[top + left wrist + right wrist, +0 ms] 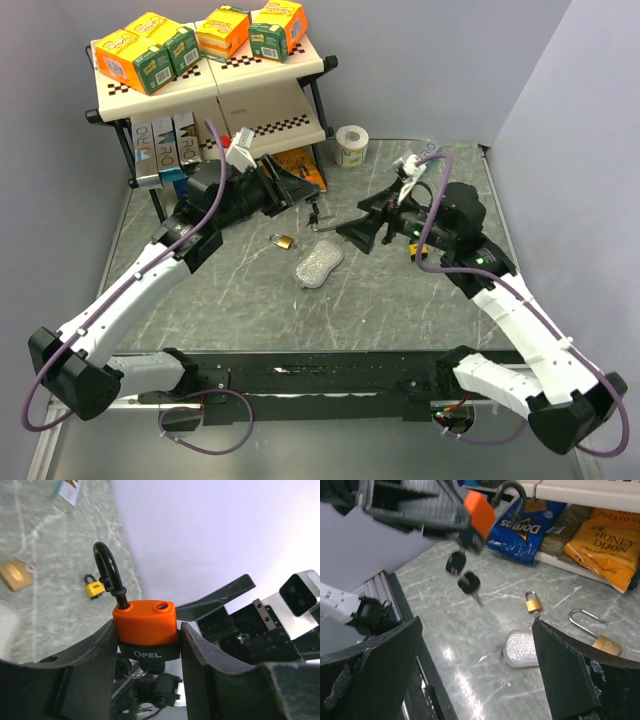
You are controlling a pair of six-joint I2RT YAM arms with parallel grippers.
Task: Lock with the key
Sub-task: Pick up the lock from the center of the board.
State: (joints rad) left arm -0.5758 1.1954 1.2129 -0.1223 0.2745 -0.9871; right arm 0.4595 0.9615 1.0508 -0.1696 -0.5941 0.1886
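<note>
My left gripper (146, 630) is shut on an orange-and-black padlock (145, 622) marked OPEL, held in the air. Its black shackle (111, 572) stands open, one leg out of its hole. A key sits in the bottom of the lock, with a ring hanging from it. In the right wrist view the padlock (480, 511) is at the top, and two black-headed keys (462, 575) dangle beneath it. My right gripper (477, 670) is open and empty, a short way from the keys. In the top view the left gripper (305, 190) and right gripper (360, 230) face each other mid-table.
A small brass padlock (283, 241) and a silver glittery sponge (320, 263) lie on the table below the grippers. Another brass padlock (602, 641) with an open shackle lies nearby. A shelf (280, 130) with boxes and snack bags stands at the back left, with a toilet paper roll (351, 146) beside it.
</note>
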